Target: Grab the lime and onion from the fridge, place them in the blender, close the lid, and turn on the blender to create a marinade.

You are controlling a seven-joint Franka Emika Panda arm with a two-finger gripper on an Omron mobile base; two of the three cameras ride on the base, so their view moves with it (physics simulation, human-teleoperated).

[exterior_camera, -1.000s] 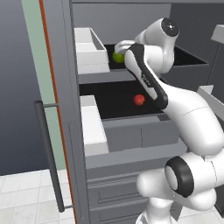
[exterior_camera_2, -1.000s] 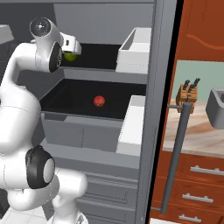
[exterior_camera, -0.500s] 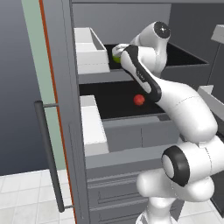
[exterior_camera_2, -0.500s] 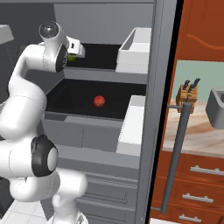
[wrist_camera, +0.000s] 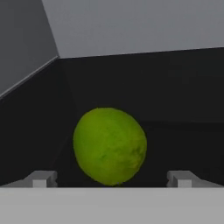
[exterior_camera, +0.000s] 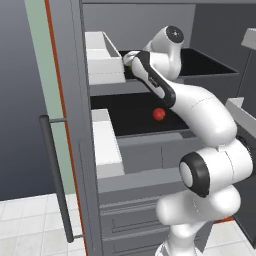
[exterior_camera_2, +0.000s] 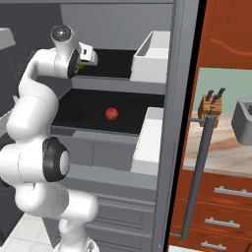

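Observation:
The fridge stands open with black-floored shelves. On the upper shelf lies the yellow-green lime, just beyond my gripper, whose fingertips stand wide apart on either side of it without touching. My arm reaches onto that shelf, and the gripper is open and holds nothing. One shelf down sits the reddish onion, below the arm. The blender and the lid are out of view.
White door bins hang beside the shelves. The door's long dark bar handle stands in front. A knife block sits on the wooden counter to the right, above orange drawers.
The arm has swung further in over the upper shelf, bringing the hand closer to the lime. The jaws have stayed wide apart. The onion has not moved.

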